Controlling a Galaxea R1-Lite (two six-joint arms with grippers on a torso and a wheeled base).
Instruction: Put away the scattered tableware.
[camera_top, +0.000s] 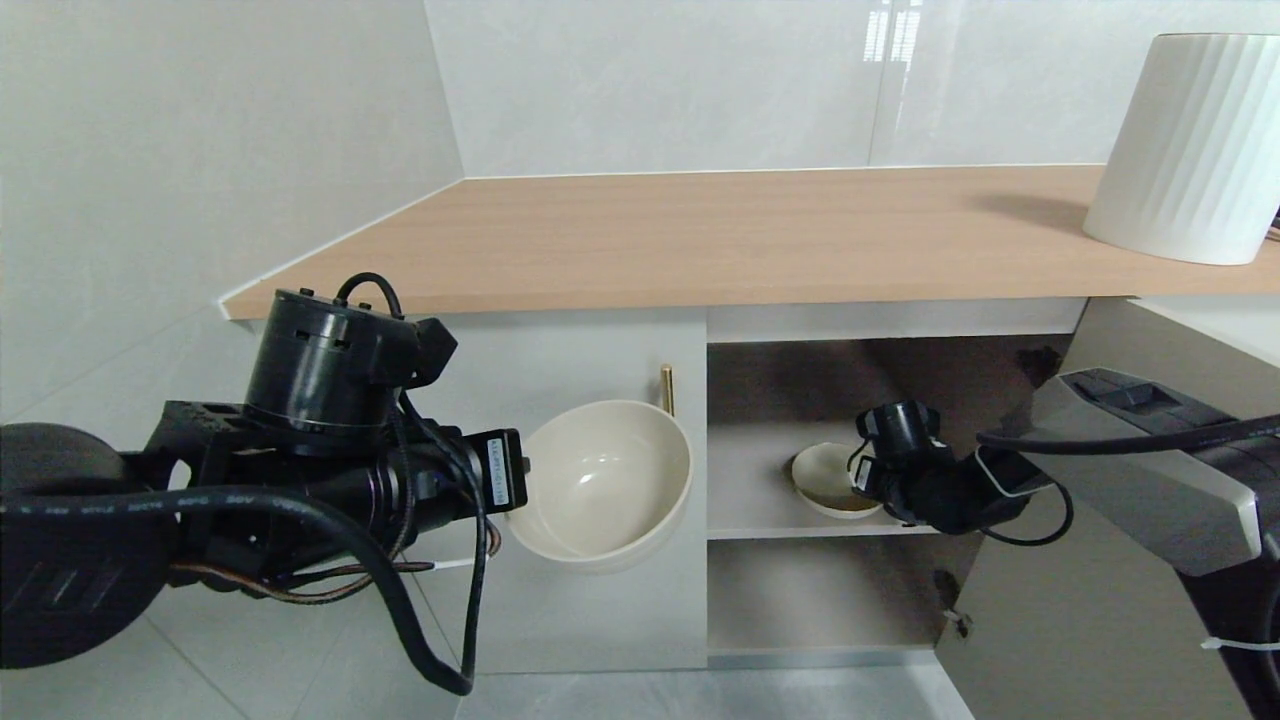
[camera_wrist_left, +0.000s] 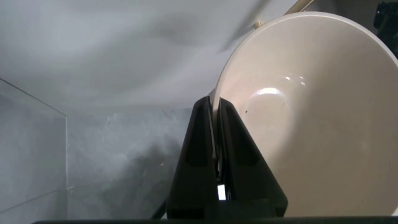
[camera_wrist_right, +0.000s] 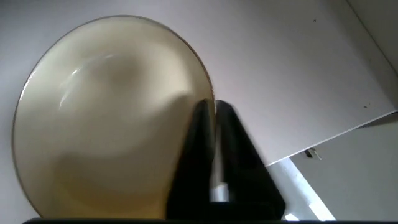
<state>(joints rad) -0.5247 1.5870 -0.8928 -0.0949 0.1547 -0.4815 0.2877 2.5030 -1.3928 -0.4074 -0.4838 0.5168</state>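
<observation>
My left hand (camera_top: 517, 478) is out in front of the closed cabinet door (camera_top: 590, 620), below the edge of the wooden table (camera_top: 700, 235); its two fingers are pressed together on the rim of the large bowl (camera_top: 605, 480), one finger inside the wall and one outside, as the left wrist view shows close up (camera_wrist_left: 216, 115); the large bowl (camera_wrist_left: 311, 118) is cream, held in the air on its side with its mouth turned back toward my head, and a glint of light sits in its hollow; just behind its upper rim a small gold handle (camera_top: 666, 389) stands upright on the door's edge.

To the right of that door the cabinet is open, and my right hand (camera_top: 866, 480) reaches into the upper compartment above the pale shelf (camera_top: 750, 490); it pinches the rim of the small bowl (camera_top: 822, 478), the fingers closed on either side of the wall (camera_wrist_right: 208, 112); the small bowl (camera_wrist_right: 106, 118) is shallow, cream with a darker tint inside, tipped toward the back of the cabinet; its lower edge is at the shelf, though I cannot tell whether it touches.

Far to the right, on the table, a ribbed white vessel (camera_top: 1190, 150) stands upright, well apart from both bowls.
</observation>
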